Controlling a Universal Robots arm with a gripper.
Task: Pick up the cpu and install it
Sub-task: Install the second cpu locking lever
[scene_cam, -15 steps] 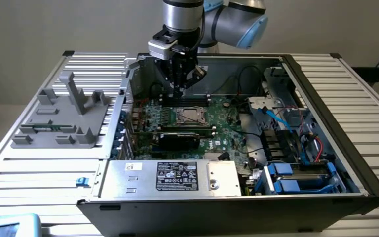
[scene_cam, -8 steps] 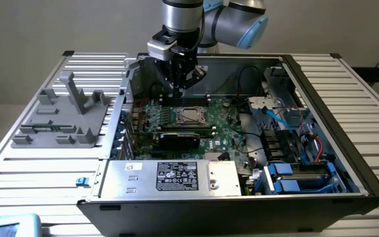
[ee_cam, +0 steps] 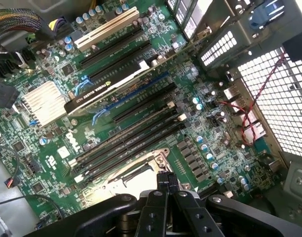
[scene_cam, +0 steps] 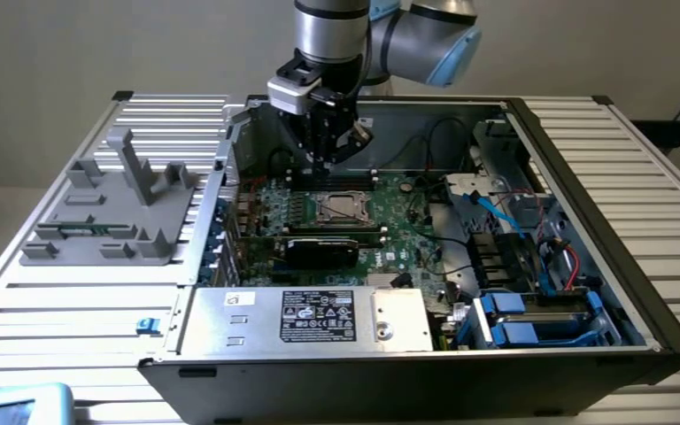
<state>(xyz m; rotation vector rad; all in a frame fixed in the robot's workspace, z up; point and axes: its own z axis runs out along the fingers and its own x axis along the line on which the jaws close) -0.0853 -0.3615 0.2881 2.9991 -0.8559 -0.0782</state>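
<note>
One open computer case (scene_cam: 576, 177) sat on the table, holding one green motherboard (scene_cam: 405, 235). One black graphics card (scene_cam: 322, 251) stood there. The one cpu (scene_cam: 343, 208) lay in its socket. Just above, the gripper (scene_cam: 326, 159) was clenched, holding nothing. Its arm was cut off.

Slatted metal table (scene_cam: 68, 301); open computer case (scene_cam: 623, 266) and grey plastic fixture (scene_cam: 116, 212) directly on it, side by side.

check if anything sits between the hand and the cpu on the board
Nothing visible does. The hand is shut and hangs inside the open case just above the cpu in its socket; the black card lies beyond the socket, nearer the silver box.
</note>
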